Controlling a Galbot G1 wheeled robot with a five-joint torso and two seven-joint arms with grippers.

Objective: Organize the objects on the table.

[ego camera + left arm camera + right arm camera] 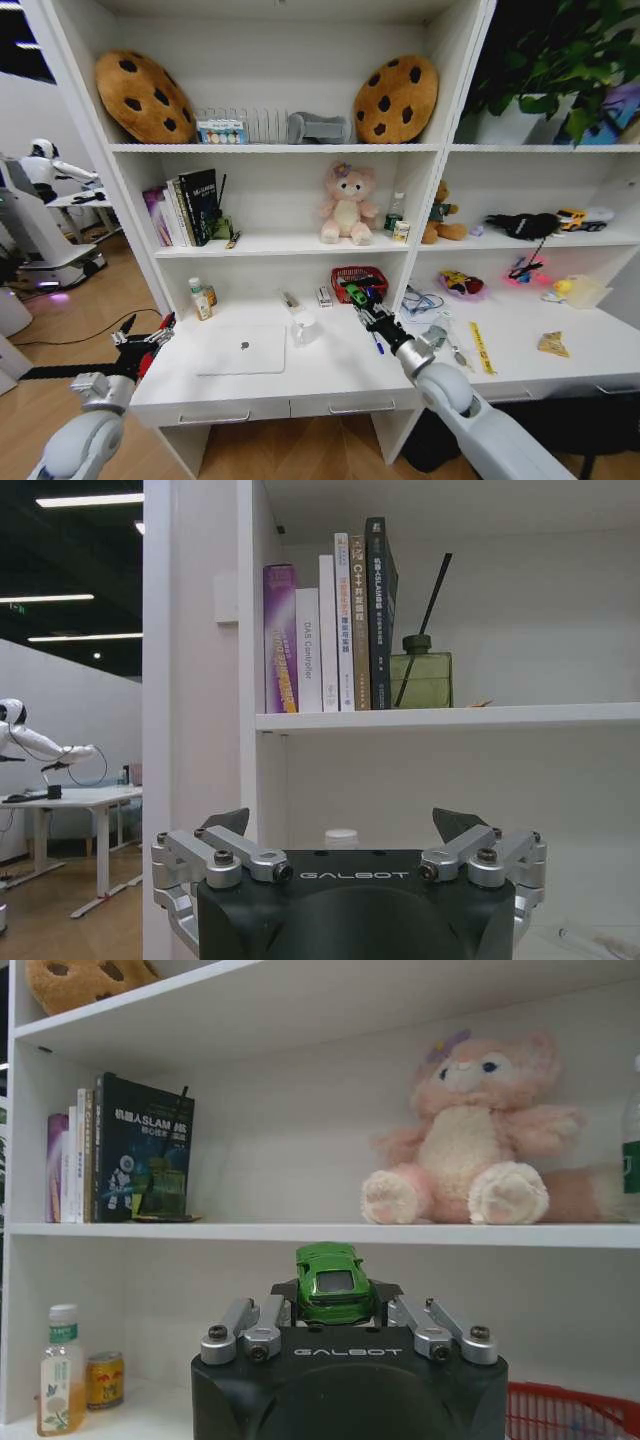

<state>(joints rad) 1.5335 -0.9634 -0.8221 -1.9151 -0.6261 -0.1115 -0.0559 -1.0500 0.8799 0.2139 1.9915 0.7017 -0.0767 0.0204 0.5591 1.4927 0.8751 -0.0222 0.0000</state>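
On the top shelf we see two cookie cushions (143, 95), one at each end, with a white rack (262, 124) between them. On the shelf below, a row of books (184, 208) stands at the left and a pink plush toy (347, 204) sits in the middle, with a small brown bear (439, 214) in the next bay. We also see a red basket (358, 275), and a leafy plant (555, 55) up at the right.

A slim silver laptop (242, 350) lies on the white tabletop (330, 375), left of a red mesh basket (358, 281) further back.
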